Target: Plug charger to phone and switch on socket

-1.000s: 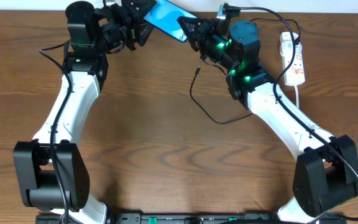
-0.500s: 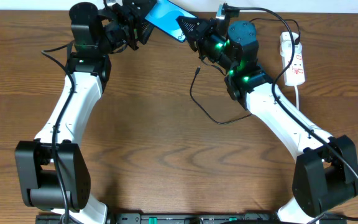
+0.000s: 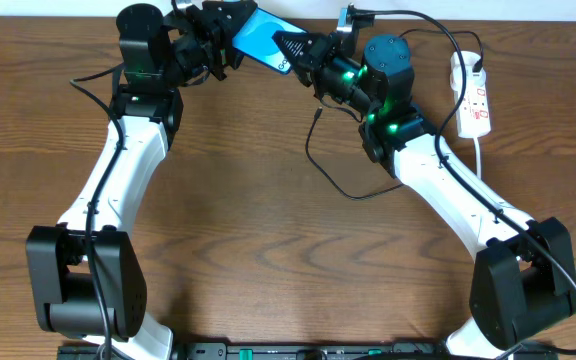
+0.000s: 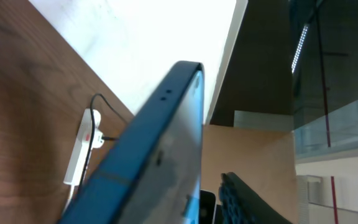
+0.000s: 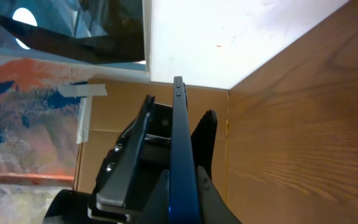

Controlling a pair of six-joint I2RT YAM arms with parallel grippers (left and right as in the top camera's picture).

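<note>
The phone (image 3: 261, 38), with its bright blue screen, is held above the table's far edge between both arms. My left gripper (image 3: 226, 24) is closing on its left end. My right gripper (image 3: 295, 50) is shut on its right end. In the right wrist view the phone (image 5: 179, 149) stands edge-on between my fingers (image 5: 180, 198). In the left wrist view it (image 4: 148, 162) slants up the middle of the frame beside one finger (image 4: 247, 199). The charger's thin black cable (image 3: 313, 165) loops on the table, with its tip (image 3: 318, 112) lying free below the phone. The white socket (image 3: 474, 96) lies at the far right.
The socket's thick white cord (image 3: 480, 155) runs down past my right arm. The socket also shows in the left wrist view (image 4: 82, 149), with a black lead going into it. A white wall borders the table's far edge (image 5: 241, 37).
My right gripper has moved left, still shut on the phone's right end. The left gripper and the phone have barely moved. The cable and socket have not moved.
</note>
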